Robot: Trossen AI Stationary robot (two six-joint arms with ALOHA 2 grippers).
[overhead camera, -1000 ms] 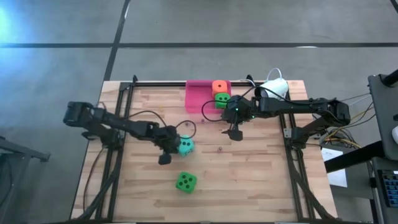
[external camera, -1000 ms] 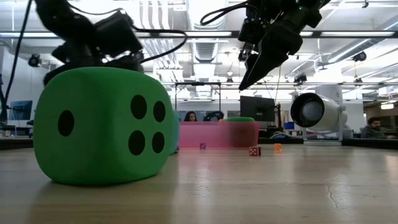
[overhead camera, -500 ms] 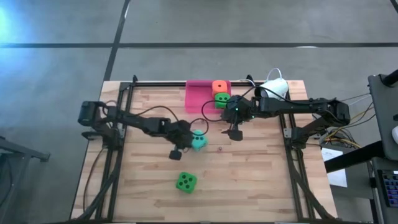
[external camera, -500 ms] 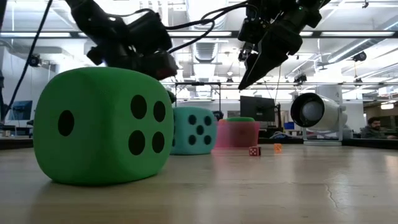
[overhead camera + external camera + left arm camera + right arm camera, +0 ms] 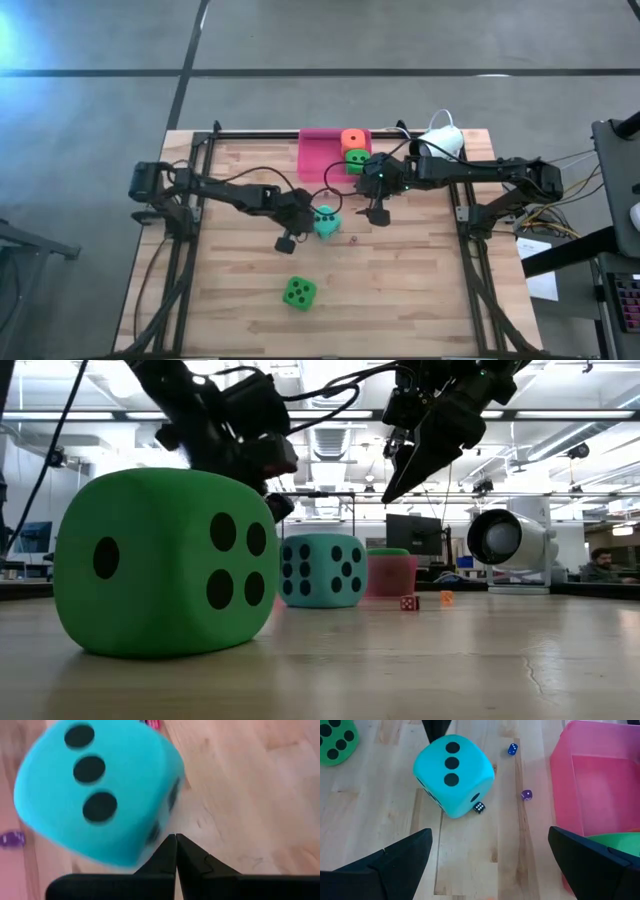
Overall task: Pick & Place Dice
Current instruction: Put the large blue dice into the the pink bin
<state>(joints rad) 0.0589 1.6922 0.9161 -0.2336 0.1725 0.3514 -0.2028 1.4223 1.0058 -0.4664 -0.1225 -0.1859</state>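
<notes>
A teal die with three pips up sits on the table near its middle, and also shows in the low view. My left gripper is shut, with its fingertips at the die's left side. My right gripper is open and empty. It hovers above the table, just right of the teal die. An orange die and a green die lie in the pink tray. A second green die rests on the table near the front edge. My left gripper's shut fingertips stand against the teal die's side that faces the table's left, coming slanting down from the left. Blur hides where they meet, so I cannot tell whether they touch. The die rests on the table.
Tiny dice lie around the teal die: blue, purple and black. A white round object stands at the back right. The near green die fills the left of the low view. A person sits far behind.
My left gripper has gone toward the table's right edge and a little toward the far edge. The teal die has slid the same way along the table and come out from behind the near green die in the low view.
</notes>
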